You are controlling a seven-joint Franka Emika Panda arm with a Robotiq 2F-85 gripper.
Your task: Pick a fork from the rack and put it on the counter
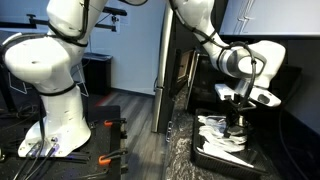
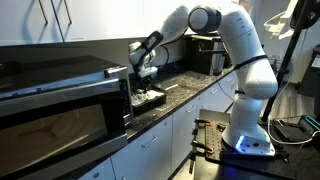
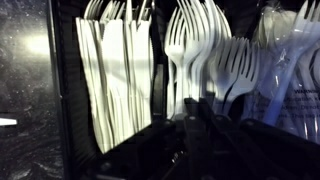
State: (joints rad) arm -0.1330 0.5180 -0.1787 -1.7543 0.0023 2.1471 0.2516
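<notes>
Down in the rack (image 3: 66, 90) of forks (image 3: 200, 50), the end effector (image 1: 240, 124) is nearly closed, most likely on a fork.

Rack (image 3: 66, 100) black; forks (image 3: 200, 50) white plastic, slightly translucent; flat-handled cutlery (image 3: 115, 70) beside them plain white; counter (image 3: 25, 90) glossy black with fine grey-white speckles; robot arm (image 2: 245, 60) white with black joint rings; gripper (image 1: 238, 122) black and grey; cabinet fronts (image 2: 150, 150) white; oven-like appliance (image 2: 60, 105) silver-grey, dark glass door; floor grey wood-look planks.
</notes>
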